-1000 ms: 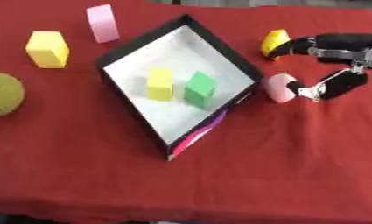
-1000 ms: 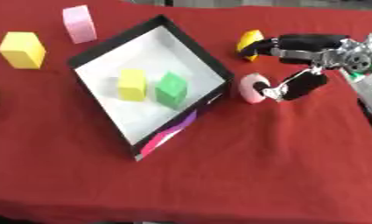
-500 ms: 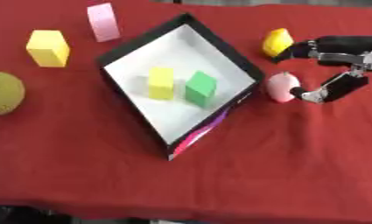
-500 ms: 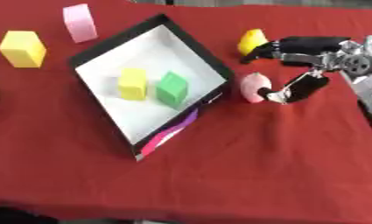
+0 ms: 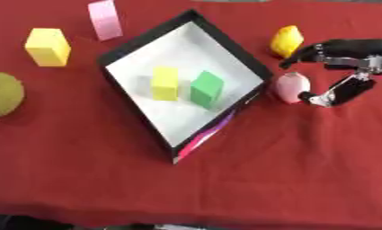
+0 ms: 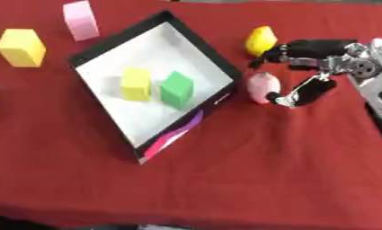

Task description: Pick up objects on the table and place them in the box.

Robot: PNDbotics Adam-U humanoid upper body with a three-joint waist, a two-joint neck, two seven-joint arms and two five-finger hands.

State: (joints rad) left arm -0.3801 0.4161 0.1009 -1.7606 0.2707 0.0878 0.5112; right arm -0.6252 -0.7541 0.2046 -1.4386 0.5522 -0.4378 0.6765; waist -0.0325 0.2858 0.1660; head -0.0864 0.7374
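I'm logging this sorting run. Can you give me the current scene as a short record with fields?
surface: red cloth
box: black rim, white floor
in box: yellow block, green block
still out: pink egg-shaped object, yellow object, pink block, yellow cube, olive ball
right hand: open beside pink egg-shaped object
left hand: not in view

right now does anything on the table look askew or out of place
The box sits turned cornerwise like a diamond rather than square to the table edge, with a pink-purple design on its lower right side. Nothing looks spilled or damaged.
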